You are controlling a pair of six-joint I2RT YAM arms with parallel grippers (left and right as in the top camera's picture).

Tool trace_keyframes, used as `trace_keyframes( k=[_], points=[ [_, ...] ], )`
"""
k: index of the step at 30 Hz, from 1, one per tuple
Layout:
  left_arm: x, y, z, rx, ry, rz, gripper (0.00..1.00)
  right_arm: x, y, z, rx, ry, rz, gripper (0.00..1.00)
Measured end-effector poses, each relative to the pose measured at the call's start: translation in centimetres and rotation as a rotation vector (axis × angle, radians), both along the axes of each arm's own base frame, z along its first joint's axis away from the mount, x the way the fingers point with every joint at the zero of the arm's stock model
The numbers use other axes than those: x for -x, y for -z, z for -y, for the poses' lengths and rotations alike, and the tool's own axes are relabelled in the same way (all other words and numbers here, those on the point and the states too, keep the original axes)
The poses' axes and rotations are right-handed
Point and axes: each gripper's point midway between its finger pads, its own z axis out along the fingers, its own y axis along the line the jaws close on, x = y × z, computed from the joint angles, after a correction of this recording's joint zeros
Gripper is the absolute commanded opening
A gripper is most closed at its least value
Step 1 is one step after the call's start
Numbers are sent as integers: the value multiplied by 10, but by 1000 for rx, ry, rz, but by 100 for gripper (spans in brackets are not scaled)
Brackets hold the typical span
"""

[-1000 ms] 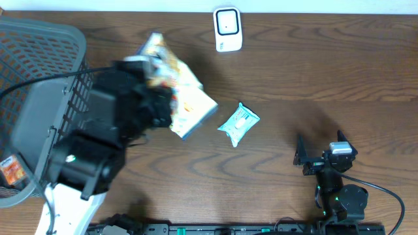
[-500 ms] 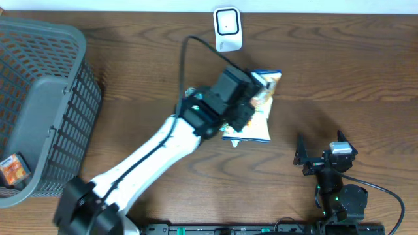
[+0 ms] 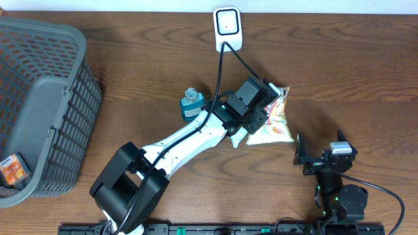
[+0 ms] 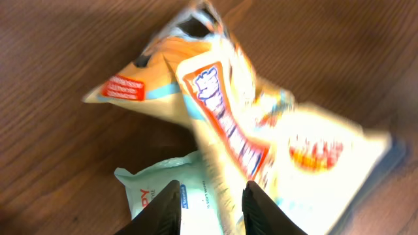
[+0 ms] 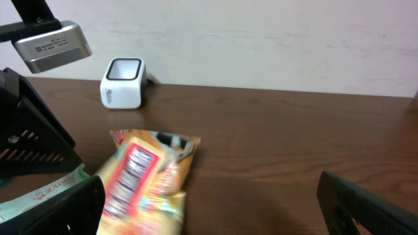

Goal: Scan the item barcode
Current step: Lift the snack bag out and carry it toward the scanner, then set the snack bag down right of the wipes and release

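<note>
The bag (image 3: 274, 124) is in the air above the table (image 3: 130, 39), away from the scanner (image 3: 228, 29). The left tool (image 4: 212, 189) is a bit apart at its edge; I cannot tell if it grips. The right tool (image 5: 210, 188) is wide, empty. I guess the scan is yet to come.

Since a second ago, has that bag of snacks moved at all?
Yes. The bag of snacks has shifted right above the table: it was left of the white scanner and now is to the scanner's right.
</note>
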Motion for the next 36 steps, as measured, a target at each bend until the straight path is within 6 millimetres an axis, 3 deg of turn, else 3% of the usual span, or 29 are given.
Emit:
trace_keyframes(
  k=[8,11,12,20,25,28,30,31,32,34,35,36],
  points=[
    [-3,-3,3,17,-6,10,37,0,0,0,0,0,0,99],
    [-4,-5,4,30,-18,9,9,0,0,0,0,0,0,99],
    [-5,-6,5,37,-19,15,8,0,0,0,0,0,0,99],
    [-17,-19,12,132,-102,12,8,0,0,0,0,0,0,99],
    [-18,-32,-17,98,-175,-24,8,0,0,0,0,0,0,99],
    [-19,-68,-43,75,-235,28,9,0,0,0,0,0,0,99],
    [-23,-112,-61,85,-283,121,10,0,0,0,0,0,0,99],
    [-24,-122,-64,92,-292,144,10,0,0,0,0,0,0,99],
    [-28,-164,-81,121,-342,242,10,0,0,0,0,0,0,99],
    [-30,-220,-112,170,-428,373,10,0,0,0,0,0,0,99],
    [-30,-257,-141,208,-500,458,9,0,0,0,0,0,0,99],
    [-29,-269,-152,220,-526,485,8,0,0,0,0,0,0,99]
  ],
)
